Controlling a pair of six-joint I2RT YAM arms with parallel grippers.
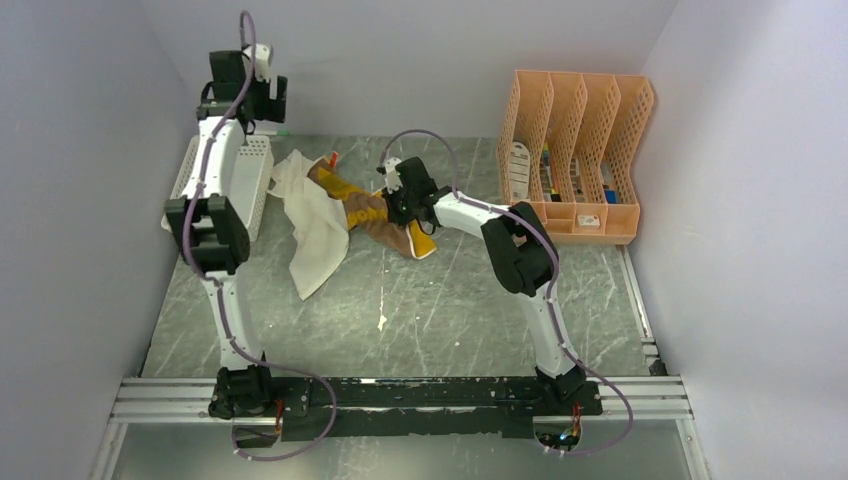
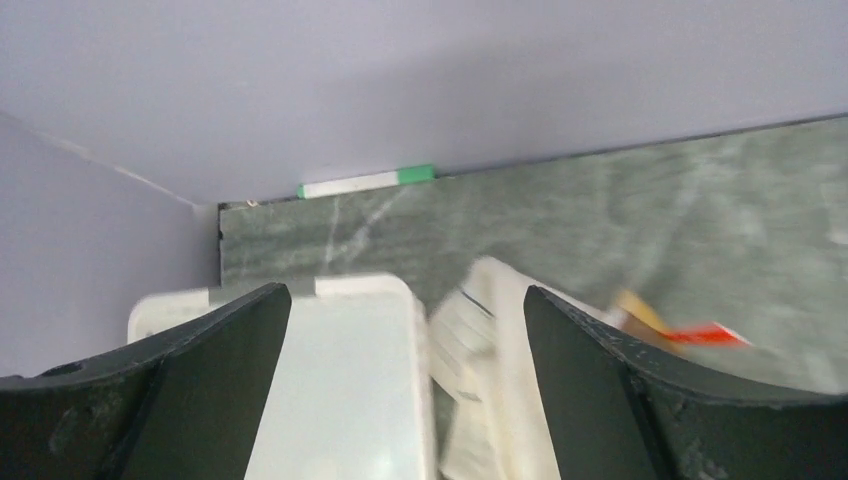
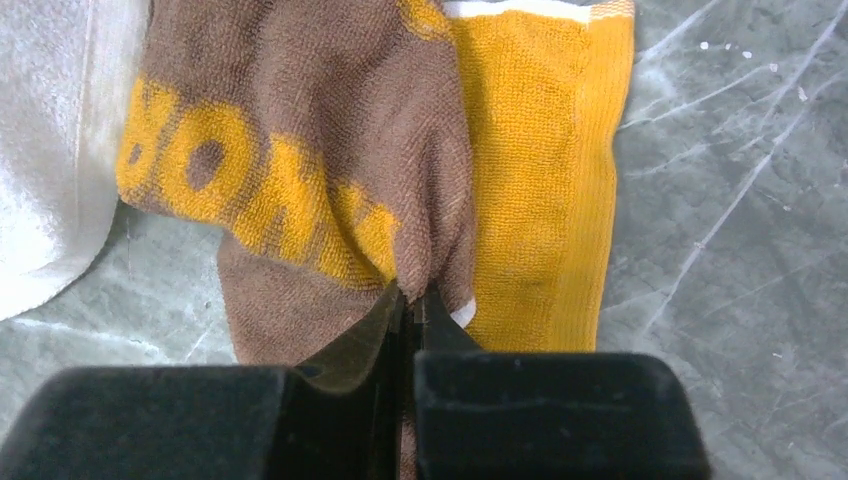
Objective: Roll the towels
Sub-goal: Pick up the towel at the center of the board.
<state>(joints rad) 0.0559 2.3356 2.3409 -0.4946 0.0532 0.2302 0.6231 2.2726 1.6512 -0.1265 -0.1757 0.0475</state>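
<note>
1 towel (image 3: 300,200) within right gripper (image 3: 411,298)

Two unrolled towels, bunched side by side toward the far left of the bench (image 1: 450,310).

The cream-white towel (image 1: 320,228) lies crumpled, with one long fold trailing toward the near side and its far end heaped up. Its right side touches the mustard-and-brown towel (image 1: 362,210); which one lies on top cannot be told. That second towel is gathered into a slanting band, its brown face with yellow lettering uppermost. A plain yellow ribbed strip with a pale edge is turned out at its right end. A ridge of its brown cloth is pinched up between the closed fingers of the right hand (image 3: 410,300). A small red-orange tag (image 1: 332,157) pokes out at the pile's far edge.
</note>
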